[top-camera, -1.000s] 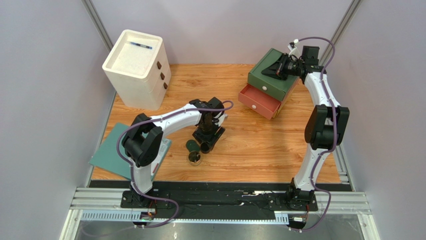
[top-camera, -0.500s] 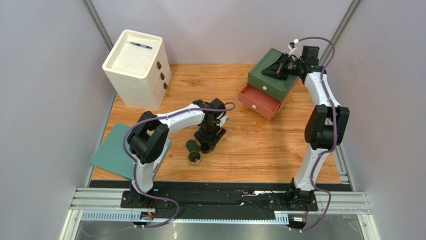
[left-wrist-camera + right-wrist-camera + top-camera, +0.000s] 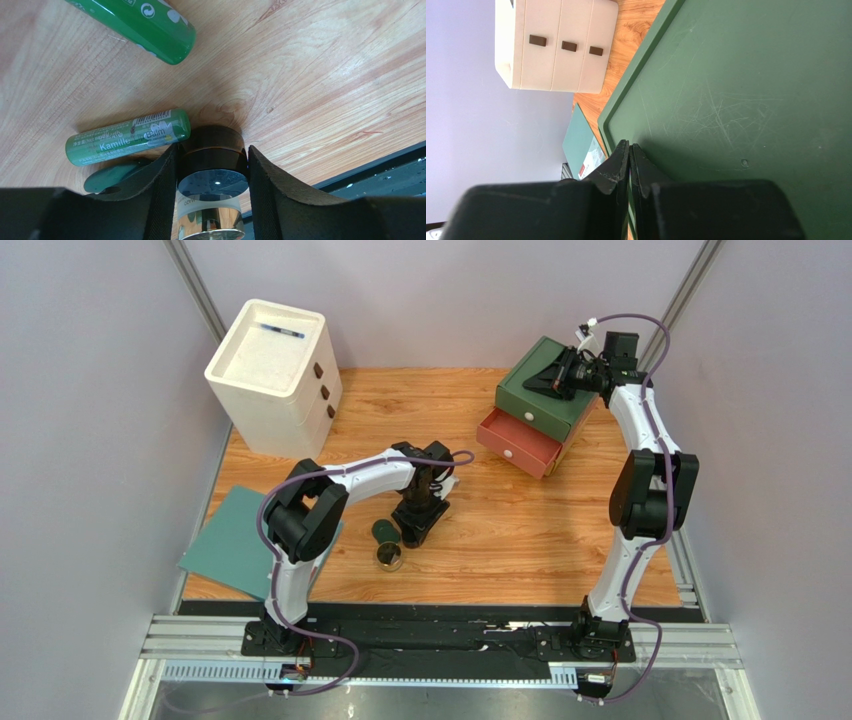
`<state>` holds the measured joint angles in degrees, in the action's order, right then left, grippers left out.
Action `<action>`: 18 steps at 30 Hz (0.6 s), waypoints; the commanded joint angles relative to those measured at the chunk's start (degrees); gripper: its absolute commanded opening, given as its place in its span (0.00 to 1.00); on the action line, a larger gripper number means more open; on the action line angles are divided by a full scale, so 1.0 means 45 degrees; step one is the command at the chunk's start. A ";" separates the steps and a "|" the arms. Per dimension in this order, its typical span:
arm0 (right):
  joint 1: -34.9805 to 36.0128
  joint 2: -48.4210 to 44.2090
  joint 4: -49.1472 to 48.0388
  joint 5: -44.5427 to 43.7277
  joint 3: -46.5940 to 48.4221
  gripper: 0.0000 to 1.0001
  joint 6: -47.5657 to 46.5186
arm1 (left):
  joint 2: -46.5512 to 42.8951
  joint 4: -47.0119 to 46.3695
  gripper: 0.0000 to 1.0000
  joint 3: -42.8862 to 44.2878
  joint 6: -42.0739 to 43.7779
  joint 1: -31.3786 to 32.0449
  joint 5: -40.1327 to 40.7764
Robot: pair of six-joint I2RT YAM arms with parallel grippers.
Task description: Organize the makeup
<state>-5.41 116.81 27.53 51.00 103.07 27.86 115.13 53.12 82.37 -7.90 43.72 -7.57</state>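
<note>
**At table centre: left gripper (image 3: 211, 152) clamped on black round jar (image 3: 212, 145)**

At mid-table, the left gripper's 2 fingers (image 3: 162, 185) press against opposite sides of the black round jar, which rests on the wooden table (image 3: 500, 530). 1 green balm tube (image 3: 127, 137) lies just beside the jar. A 2nd green tube (image 3: 145, 20) lies apart from both.

From above, the dark green jar (image 3: 384, 531) sits just left of the left gripper. The gold-rimmed compact (image 3: 390, 557) lies just nearer than that jar.

At far right, the right gripper (image 3: 629, 150) is over the top of the green drawer box (image 3: 751, 100). Its fingers are pressed together with nothing between them. The box's red drawer (image 3: 518, 443) is pulled out.

At far left stands the white 3-drawer unit (image 3: 270, 375), with the blue pen (image 3: 282, 331) on top.
</note>
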 commanded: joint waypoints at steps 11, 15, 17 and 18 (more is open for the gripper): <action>0.0089 0.2205 0.2691 -0.2604 -0.1361 0.08 -0.1269 | -0.1034 0.0676 0.00 0.4133 0.1288 -0.0087 -0.0659; 0.0089 0.2225 0.2691 -0.2623 -0.1361 0.08 -0.1288 | -0.0742 -0.0861 0.00 0.6299 0.0412 -0.0360 -0.1089; 0.0089 0.2225 0.2672 -0.2623 -0.1380 0.08 -0.1269 | -0.0274 -0.1625 0.00 0.6927 -0.0136 -0.0671 -0.1788; 0.0089 0.2244 0.2672 -0.2584 -0.1380 0.08 -0.1268 | 0.0114 -0.2499 0.00 0.7472 -0.0835 -0.0790 -0.2103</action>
<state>-5.45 116.86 27.55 51.09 103.07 27.86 114.85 52.25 108.53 -5.10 42.52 -11.27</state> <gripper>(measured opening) 0.077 0.535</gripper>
